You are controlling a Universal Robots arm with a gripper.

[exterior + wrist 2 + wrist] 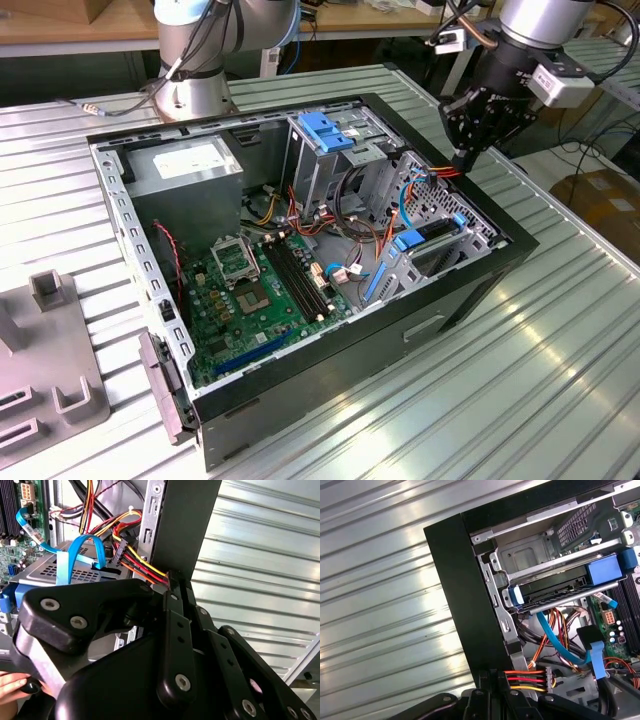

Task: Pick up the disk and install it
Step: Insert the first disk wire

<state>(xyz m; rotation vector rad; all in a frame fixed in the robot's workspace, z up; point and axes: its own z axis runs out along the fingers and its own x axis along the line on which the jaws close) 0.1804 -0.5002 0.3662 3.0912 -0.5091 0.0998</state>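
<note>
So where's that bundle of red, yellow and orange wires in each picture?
Exterior view: the wire bundle sits just under the gripper, by the black case wall on the exterior view's right.
Second wrist view: the wire bundle runs against that wall.
First wrist view: the wire bundle lies right beside that wall.
Shared landmark: the black case wall.

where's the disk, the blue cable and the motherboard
the disk [555, 589], first wrist view, dark front edge
the blue cable [555, 645], first wrist view, middle of curve
the motherboard [225, 305], exterior view, bare green area
</note>
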